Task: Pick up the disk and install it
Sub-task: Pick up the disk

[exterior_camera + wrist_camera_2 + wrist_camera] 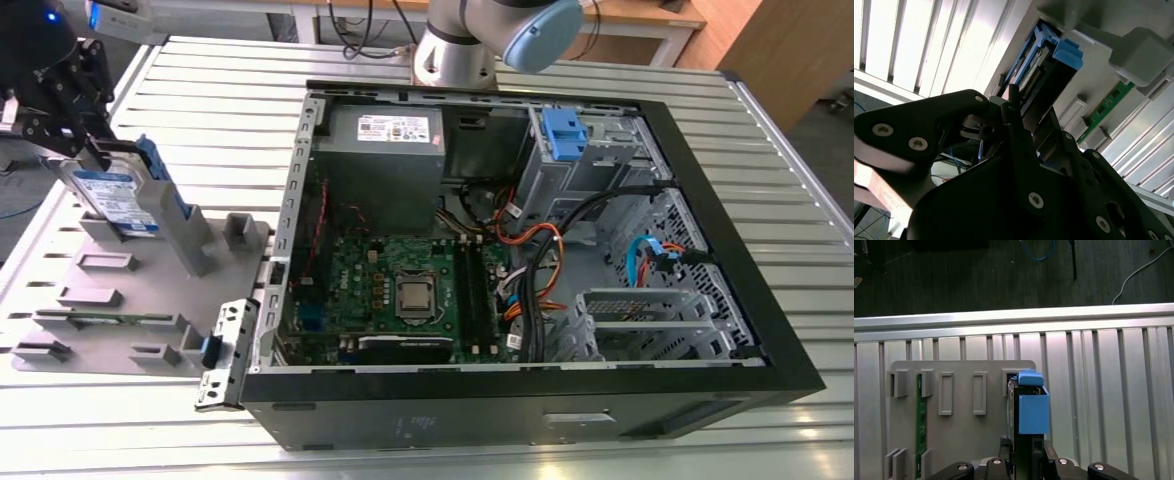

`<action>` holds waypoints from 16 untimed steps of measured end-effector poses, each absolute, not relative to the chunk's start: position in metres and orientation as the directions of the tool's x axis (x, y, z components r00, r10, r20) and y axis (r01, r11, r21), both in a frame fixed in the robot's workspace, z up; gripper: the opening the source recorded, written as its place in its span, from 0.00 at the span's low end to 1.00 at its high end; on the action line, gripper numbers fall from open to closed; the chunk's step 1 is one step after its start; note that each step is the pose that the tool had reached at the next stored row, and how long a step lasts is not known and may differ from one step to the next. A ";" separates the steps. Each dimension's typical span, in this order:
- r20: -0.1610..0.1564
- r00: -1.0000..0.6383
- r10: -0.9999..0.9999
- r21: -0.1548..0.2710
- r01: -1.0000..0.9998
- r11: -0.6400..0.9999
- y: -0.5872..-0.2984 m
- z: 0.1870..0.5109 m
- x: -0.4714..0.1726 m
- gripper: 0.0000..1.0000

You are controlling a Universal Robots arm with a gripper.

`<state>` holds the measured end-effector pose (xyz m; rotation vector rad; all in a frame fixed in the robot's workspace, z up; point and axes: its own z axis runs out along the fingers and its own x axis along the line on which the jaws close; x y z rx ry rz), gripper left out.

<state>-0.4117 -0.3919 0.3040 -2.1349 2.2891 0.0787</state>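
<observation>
The disk (114, 195) stands on edge in a slot of the grey fixture plate (120, 300) at the exterior view's left, its white label facing out and its blue bracket (1033, 412) along one side. My gripper (104, 152) reaches down onto its upper end. In the first wrist view the black fingers (1008, 452) sit tight against both flat sides of the disk, shut on it. The second wrist view shows the blue bracket (1066, 52) beyond the gripper (1026, 125), with the disk's lower end in the fixture.
The open computer case (747, 330) lies on the slatted metal table, to the exterior view's right of the fixture. A drive cage with a blue bracket (567, 135) sits at its far corner. Cables cross the case's middle. A green memory stick (107, 320) lies in the fixture.
</observation>
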 end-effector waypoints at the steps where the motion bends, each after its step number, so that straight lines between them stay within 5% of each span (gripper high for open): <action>1: -0.042 -0.060 -0.997 0.030 -0.998 0.059 -0.392 0.304 -0.412 0.35; 16: -0.042 -0.055 -0.998 0.030 -0.998 0.054 -0.392 0.307 -0.412 0.35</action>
